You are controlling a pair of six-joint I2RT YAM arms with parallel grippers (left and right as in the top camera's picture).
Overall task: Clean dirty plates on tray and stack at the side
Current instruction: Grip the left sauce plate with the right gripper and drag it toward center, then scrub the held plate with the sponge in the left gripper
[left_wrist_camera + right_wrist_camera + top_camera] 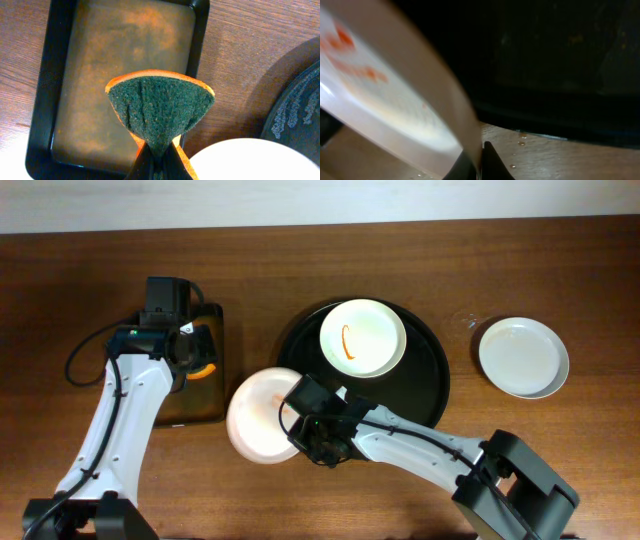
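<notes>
Within right pincer (479, 161), dirty plate (395, 100) rim.

The table (560, 250) is brown wood with visible grain and a low satin sheen, beaded in places with water drops (520, 142). The round tray (432, 370) is black and matt, streaked wet. The sponge (160, 112) has a rough, fibrous green scouring face on orange foam. The rectangular tray (42, 100), at left, looks like smooth black plastic, its floor filmed dull rusty brown. The near plate (255, 420), far plate (375, 330) and right plate (523, 358) are glossy white, perhaps ceramic.
</notes>
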